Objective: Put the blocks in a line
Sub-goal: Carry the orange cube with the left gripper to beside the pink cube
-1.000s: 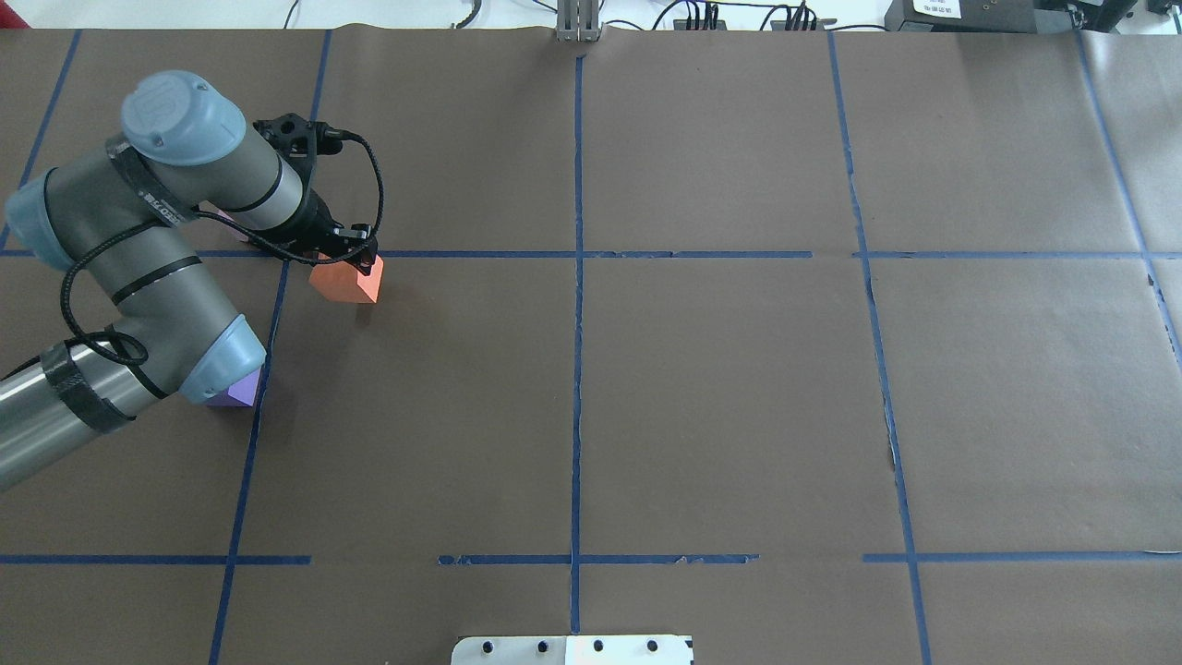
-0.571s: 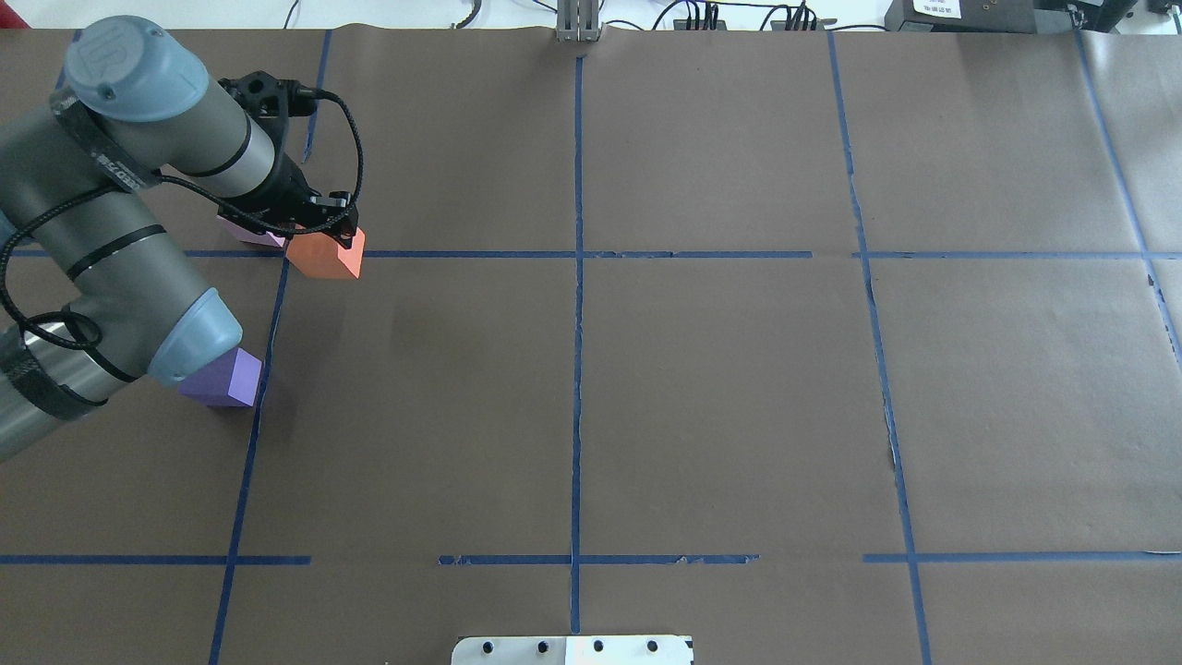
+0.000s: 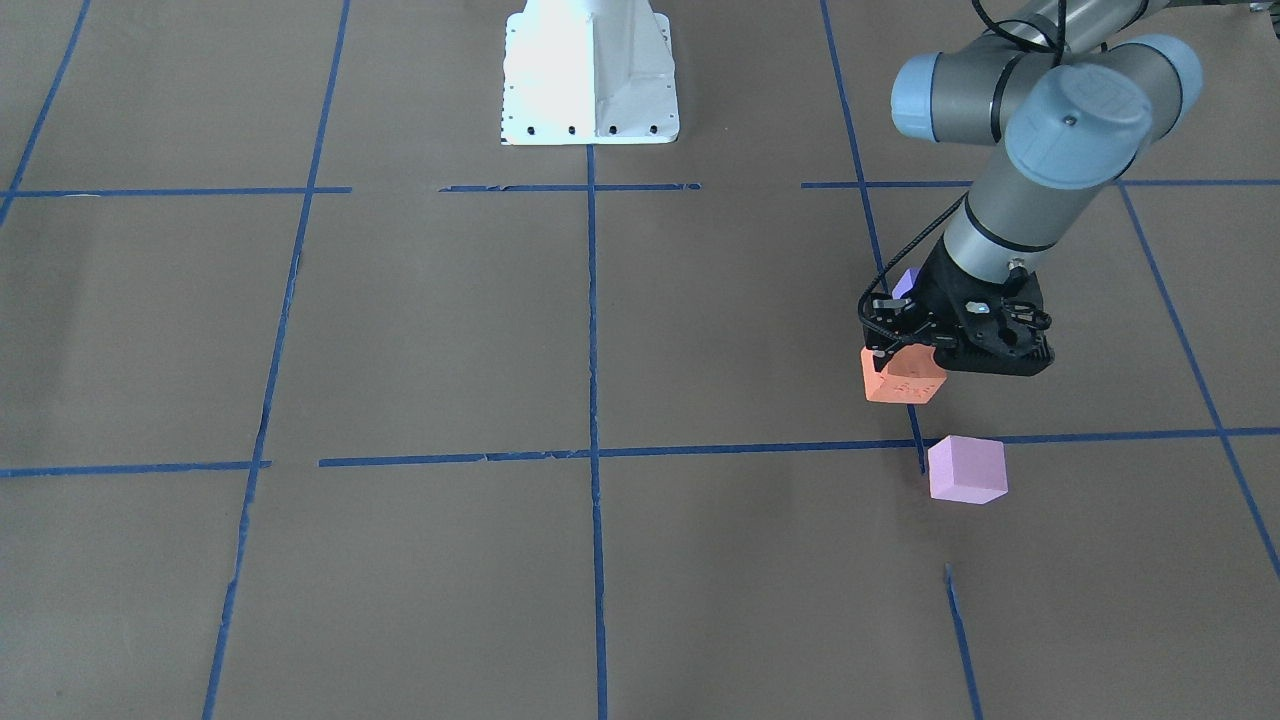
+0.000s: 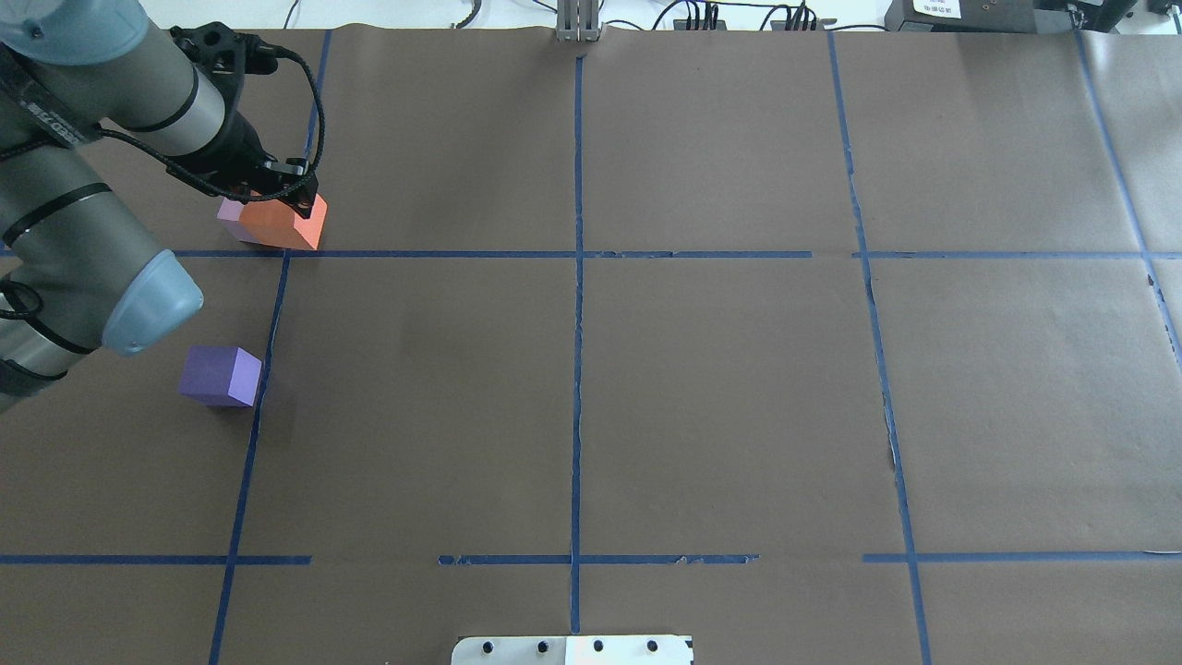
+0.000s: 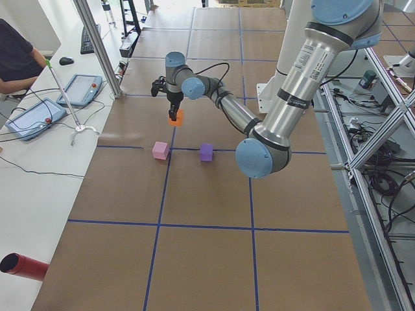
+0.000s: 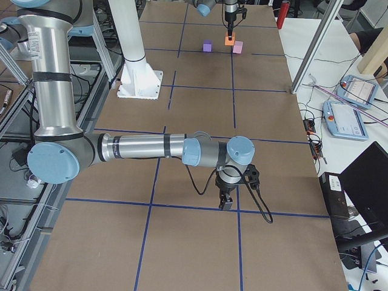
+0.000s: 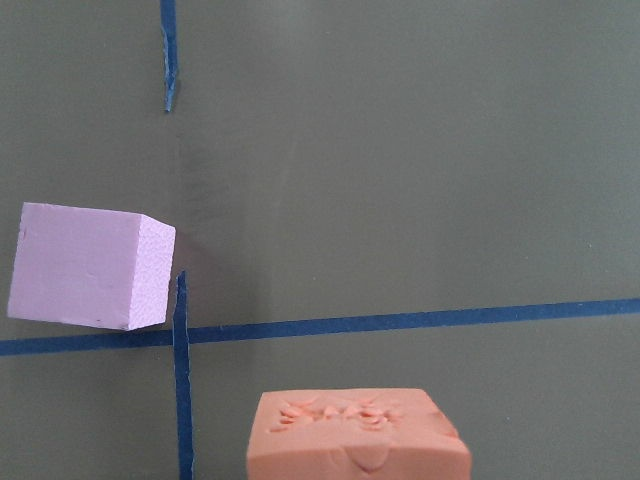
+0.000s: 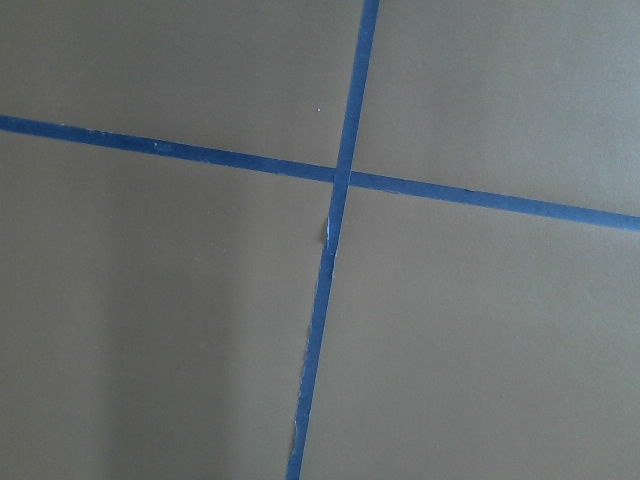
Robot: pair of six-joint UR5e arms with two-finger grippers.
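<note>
My left gripper [image 4: 275,203] is shut on the orange block [image 4: 286,224] and holds it above the table, close to the light pink block [image 4: 228,211], which the orange one partly hides in the overhead view. The front-facing view shows the orange block [image 3: 900,380] apart from the pink block [image 3: 966,468]. The left wrist view shows the orange block [image 7: 358,435] at the bottom and the pink block [image 7: 88,265] on a tape line. The violet-purple block [image 4: 220,376] lies alone nearer the robot. My right gripper [image 6: 225,203] hangs over the far end of the table; I cannot tell whether it is open.
Brown paper with blue tape grid lines [image 4: 577,277] covers the table. A white robot base plate [image 3: 588,75] stands at the robot's edge. Operators' tablets [image 5: 29,120] lie on the side bench beyond the table.
My left arm has lifted the orange block higher. The purple block, earlier under the arm's elbow, now shows in full.
</note>
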